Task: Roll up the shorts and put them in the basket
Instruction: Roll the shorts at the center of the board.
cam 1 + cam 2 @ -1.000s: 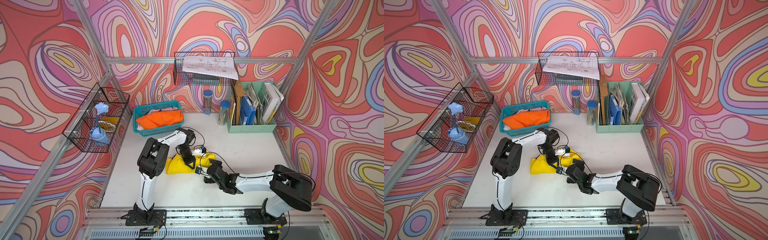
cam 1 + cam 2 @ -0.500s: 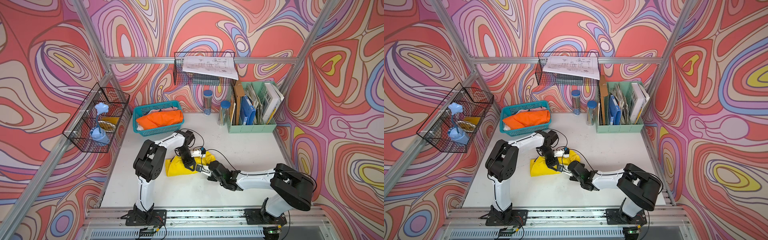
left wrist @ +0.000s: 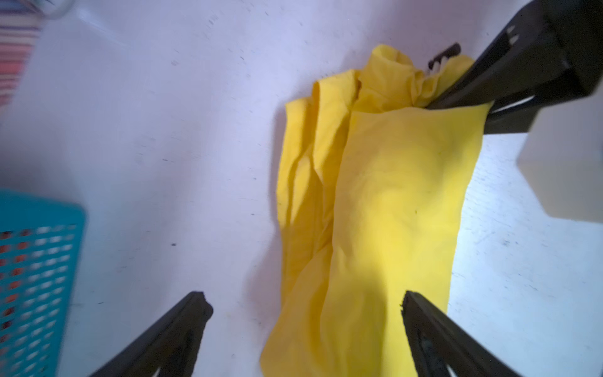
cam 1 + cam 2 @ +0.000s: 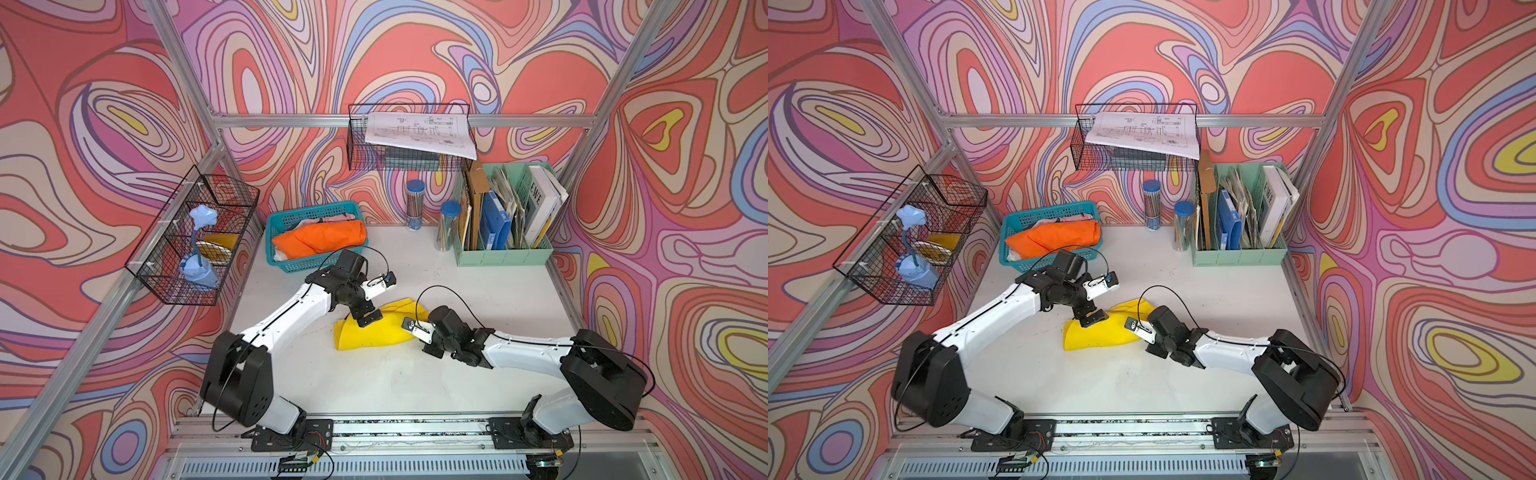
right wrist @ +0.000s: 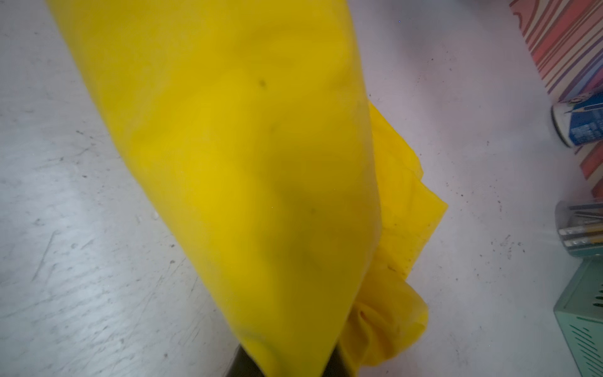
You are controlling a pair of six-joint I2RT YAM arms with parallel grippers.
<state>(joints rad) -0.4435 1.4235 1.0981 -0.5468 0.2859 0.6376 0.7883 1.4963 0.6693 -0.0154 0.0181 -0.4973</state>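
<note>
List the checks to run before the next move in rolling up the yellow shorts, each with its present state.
1. Right gripper shut on one end of the shorts: ok.
2. Left gripper open, holding nothing: ok.
3. Shorts folded into a long band, lying on the table: ok.
4. Tight roll formed: not ok, only loose flat folds show.
5. Left fingers touching the cloth: cannot tell.
6. Teal basket apart from the shorts: ok.
</note>
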